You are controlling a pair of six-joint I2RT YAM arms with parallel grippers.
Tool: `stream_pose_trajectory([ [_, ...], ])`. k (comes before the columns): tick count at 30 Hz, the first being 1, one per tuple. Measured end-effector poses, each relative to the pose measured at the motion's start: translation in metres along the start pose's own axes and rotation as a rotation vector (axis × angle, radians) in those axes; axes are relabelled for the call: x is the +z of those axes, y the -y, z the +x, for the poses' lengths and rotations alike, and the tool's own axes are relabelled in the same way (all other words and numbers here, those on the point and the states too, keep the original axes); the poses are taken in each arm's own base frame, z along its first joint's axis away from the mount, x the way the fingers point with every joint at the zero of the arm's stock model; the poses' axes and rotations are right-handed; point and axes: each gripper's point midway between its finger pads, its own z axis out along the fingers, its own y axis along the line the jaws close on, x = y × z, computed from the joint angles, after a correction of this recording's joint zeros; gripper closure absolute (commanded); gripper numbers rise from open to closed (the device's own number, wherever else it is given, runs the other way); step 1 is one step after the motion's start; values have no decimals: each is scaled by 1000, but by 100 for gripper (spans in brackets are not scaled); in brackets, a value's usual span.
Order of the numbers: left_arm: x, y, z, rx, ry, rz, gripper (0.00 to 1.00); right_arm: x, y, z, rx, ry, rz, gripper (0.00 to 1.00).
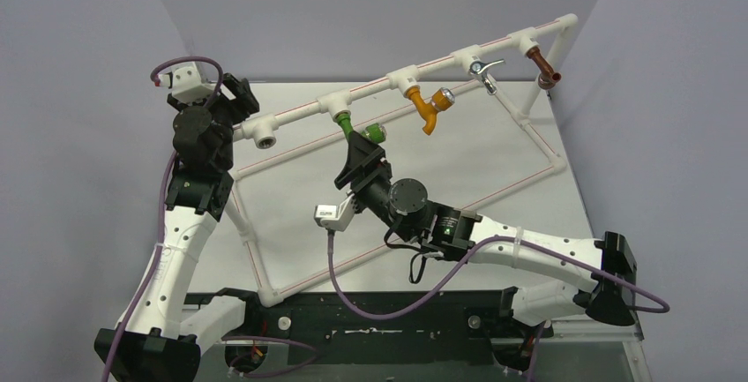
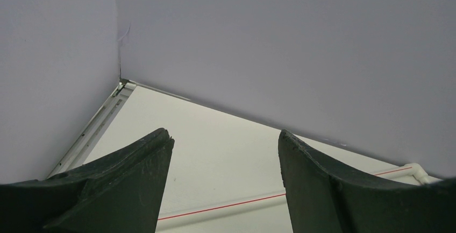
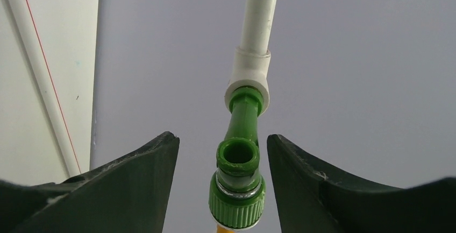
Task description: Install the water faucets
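Observation:
The green water faucet [image 1: 346,123] hangs from a tee on the white pipe rail [image 1: 388,82], its stem screwed into the white fitting [image 3: 249,74]. In the right wrist view the faucet [image 3: 238,160] sits between the jaws of my right gripper [image 3: 221,135], with a gap on each side, so the gripper is open around it. From above, the right gripper [image 1: 366,141] is just under the faucet. My left gripper [image 1: 234,93] is open and holds nothing, near the rail's left end; its wrist view [image 2: 223,131] shows only table, wall and white pipe.
On the same rail to the right are an orange tap [image 1: 430,110], a chrome tap [image 1: 481,69] and a brown fitting [image 1: 547,73]. An open tee socket [image 1: 265,141] ends the rail at left. White pipe [image 1: 529,179] with a red line frames the table. Grey walls stand close behind.

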Motion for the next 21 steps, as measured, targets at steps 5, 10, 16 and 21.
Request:
stream_pose_trajectory([
  [5, 0, 0, 0, 0, 0, 0, 31, 2, -2, 1, 5, -11, 0, 63],
  [10, 0, 0, 0, 0, 0, 0, 31, 2, 10, 2, 44, -18, 46, 90],
  [16, 0, 0, 0, 0, 0, 0, 31, 3, 11, 4, 128, -33, 71, 100],
  [21, 0, 0, 0, 0, 0, 0, 31, 3, 13, 3, 289, -25, 117, 100],
])
